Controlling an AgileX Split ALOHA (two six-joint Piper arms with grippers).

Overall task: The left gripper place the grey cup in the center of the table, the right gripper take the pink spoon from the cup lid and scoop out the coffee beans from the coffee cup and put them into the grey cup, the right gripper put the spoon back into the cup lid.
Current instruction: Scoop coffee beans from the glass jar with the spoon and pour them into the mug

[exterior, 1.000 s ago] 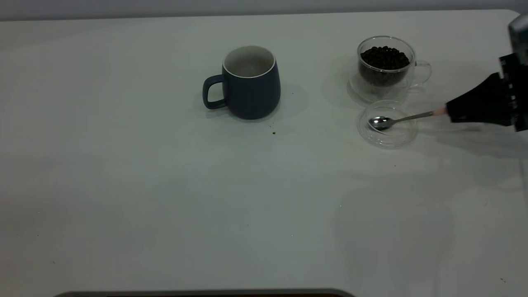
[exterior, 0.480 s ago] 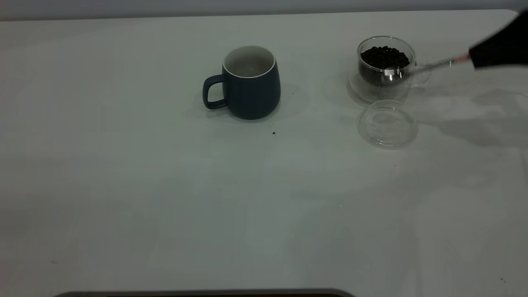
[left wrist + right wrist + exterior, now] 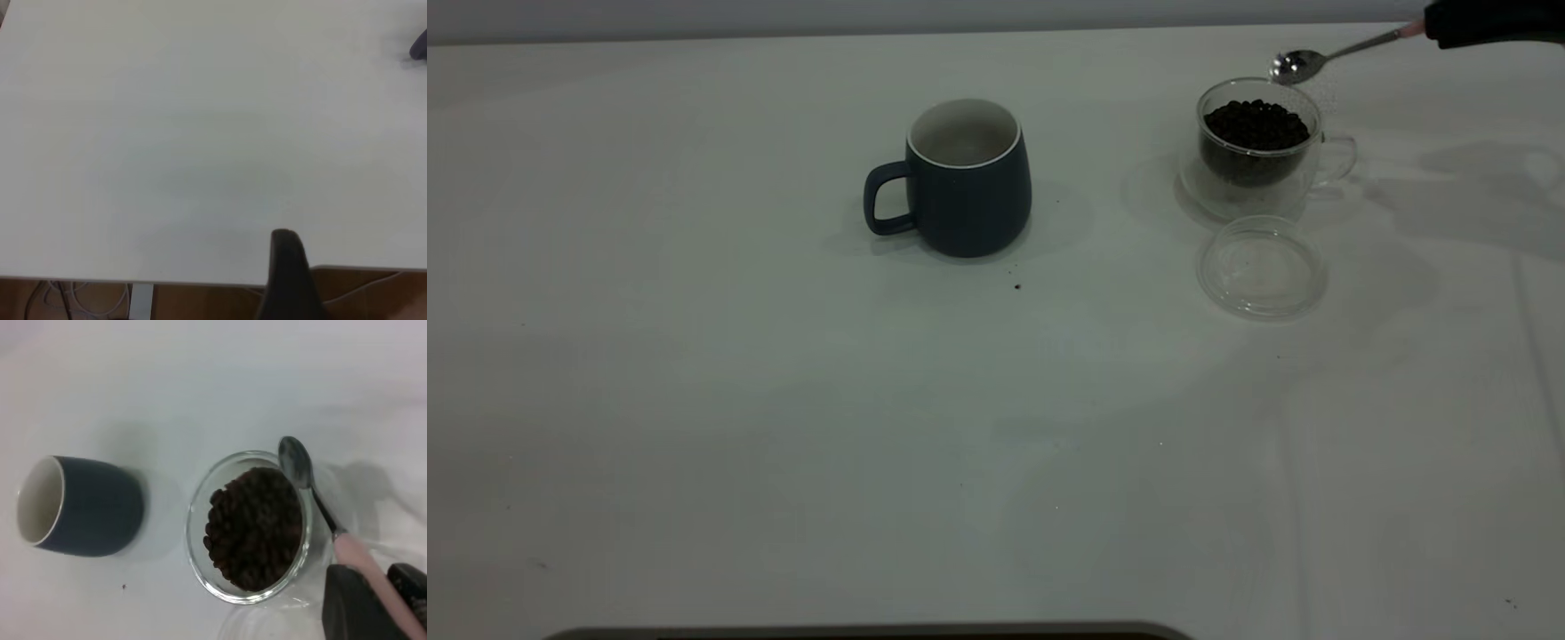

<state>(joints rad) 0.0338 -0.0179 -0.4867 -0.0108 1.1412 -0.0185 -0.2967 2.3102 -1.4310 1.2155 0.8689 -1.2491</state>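
Left wrist cam: one dark finger (image 3: 288,273) of the left gripper (image 3: 293,293) is visible, the other is out of frame, so jaw state can't be read. Bare white table (image 3: 200,133) stretches beyond the fingertip. Table edge passes right by the finger. A dark object (image 3: 419,47), cut off, sits well ahead and off to one side.

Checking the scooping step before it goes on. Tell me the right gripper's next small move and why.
Probably lower and tip the pink spoon into the coffee beans. The right gripper holds the spoon by its handle with the empty bowl above the coffee cup rim. The grey cup already stands mid-table and the cup lid lies bare, so scooping comes next.
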